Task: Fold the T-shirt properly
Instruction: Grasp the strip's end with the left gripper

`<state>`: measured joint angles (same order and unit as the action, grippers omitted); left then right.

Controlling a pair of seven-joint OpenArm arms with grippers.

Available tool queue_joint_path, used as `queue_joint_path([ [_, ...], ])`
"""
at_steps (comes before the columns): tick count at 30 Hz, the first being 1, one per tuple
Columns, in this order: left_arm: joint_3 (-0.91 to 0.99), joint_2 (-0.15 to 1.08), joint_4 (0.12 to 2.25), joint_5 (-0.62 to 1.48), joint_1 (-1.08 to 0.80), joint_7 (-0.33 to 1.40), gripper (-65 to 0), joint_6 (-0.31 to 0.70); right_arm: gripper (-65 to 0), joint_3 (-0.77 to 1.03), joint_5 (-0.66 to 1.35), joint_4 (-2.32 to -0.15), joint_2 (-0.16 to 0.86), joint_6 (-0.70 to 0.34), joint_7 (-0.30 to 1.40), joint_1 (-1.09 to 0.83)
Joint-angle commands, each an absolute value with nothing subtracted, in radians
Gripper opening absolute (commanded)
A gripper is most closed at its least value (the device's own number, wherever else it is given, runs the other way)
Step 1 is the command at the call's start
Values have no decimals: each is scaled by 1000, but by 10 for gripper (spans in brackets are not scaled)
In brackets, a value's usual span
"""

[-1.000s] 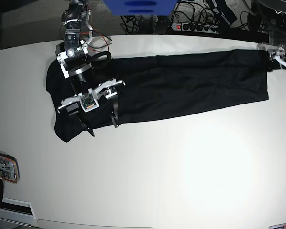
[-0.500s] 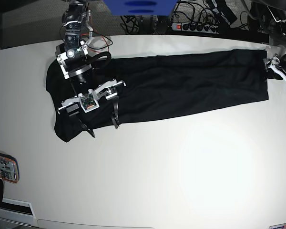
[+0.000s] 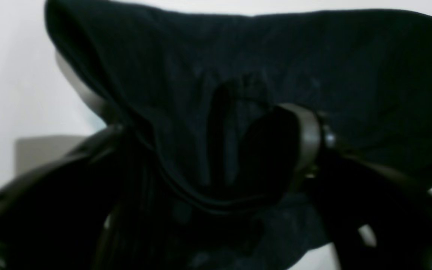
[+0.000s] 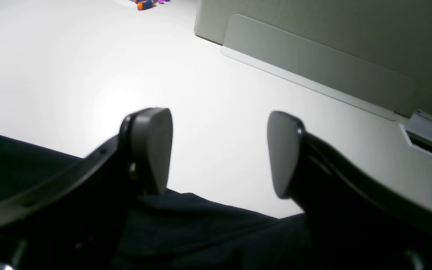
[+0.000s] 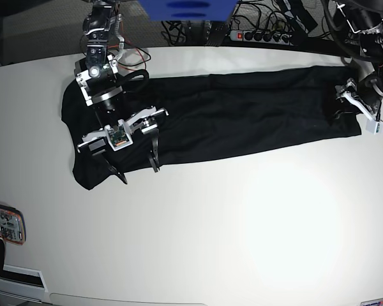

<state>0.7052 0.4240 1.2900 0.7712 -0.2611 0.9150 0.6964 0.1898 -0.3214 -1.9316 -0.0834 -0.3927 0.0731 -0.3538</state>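
The T-shirt (image 5: 230, 115) lies stretched out as a long dark band across the white tabletop (image 5: 242, 223), already doubled lengthwise by the look of it, so what remains is likely bringing one end over the other. That would explain the arms: one stands at each end of the shirt. The left claw (image 5: 345, 105) is down at the shirt's end nearest the power strip (image 5: 262, 35), and its wrist view shows black cloth bunched and rucked up between its fingers (image 3: 306, 138); the jaws are part closed around that fold, though I can't tell if the pinch is firm. The right claw (image 5: 137, 167) hangs over the shirt's opposite end, jaws wide, nothing in them, tips well above the cloth. The cloth looks matte, soft, plain black and mostly smooth, with slight creasing.
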Motion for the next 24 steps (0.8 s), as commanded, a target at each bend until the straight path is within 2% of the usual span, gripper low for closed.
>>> queue_joint_path([
  [1, 699, 420, 1283, 711, -274, 998, -316, 680, -268, 189, -308, -1951, -84, -387, 44, -344],
  [8, 699, 421, 1283, 708, -259, 997, -650, 676, -268, 189, -308, -1951, -84, -387, 44, -348],
  [15, 700, 423, 1282, 613, -105, 997, -650, 671, -268, 189, -308, -1951, -84, -387, 44, -348],
  [21, 700, 443, 1280, 380, 111, 1003, -650, 634, -268, 189, -308, -1951, -84, -387, 44, -348],
  [24, 704, 456, 1280, 332, 157, 1003, -650, 624, -268, 200, -306, -1951, -82, -387, 44, -348],
])
